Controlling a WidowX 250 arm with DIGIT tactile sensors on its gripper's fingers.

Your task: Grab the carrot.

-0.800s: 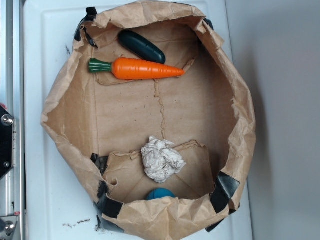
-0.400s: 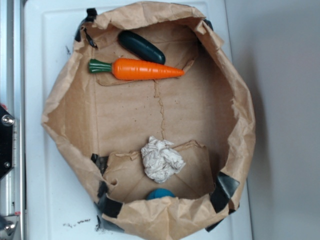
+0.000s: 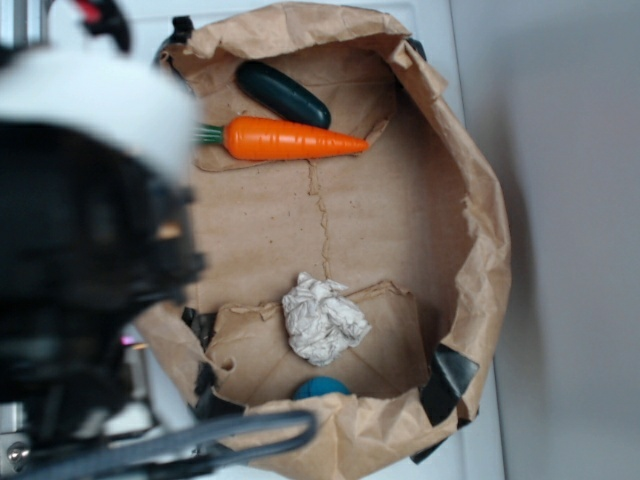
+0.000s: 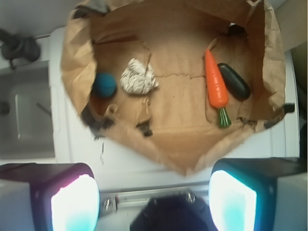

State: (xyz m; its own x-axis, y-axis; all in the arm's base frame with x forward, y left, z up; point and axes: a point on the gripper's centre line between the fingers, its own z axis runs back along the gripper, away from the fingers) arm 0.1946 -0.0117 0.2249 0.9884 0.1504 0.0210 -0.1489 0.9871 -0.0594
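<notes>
Since a moment ago my arm has swung in over the left of the exterior view, where it now blots out the bag's near-left wall and the carrot's green stem end; nothing inside the bag has shifted. My pincer hangs high and well apart from everything, its two fingers spread wide at the bottom of the wrist view with nothing between them.

The carrot lies flat on the floor of the torn-open brown paper bag, near the far wall, just beside the dark green cucumber-like toy; I cannot tell whether the two touch. A crumpled paper ball and a blue ball sit well apart from it, near the opposite wall.

To do this well, I judge I should travel over the bag rim, turn my fingers across the carrot's long axis, and come down on its thick orange part, so one finger does not wedge against the cucumber toy. The glossy tapered body may slip toward the tip if gripped too far along.

My arm is a blur up close, the blue ball is half hidden by a paper flap, and the bag's near rim is cut off by the frame.
</notes>
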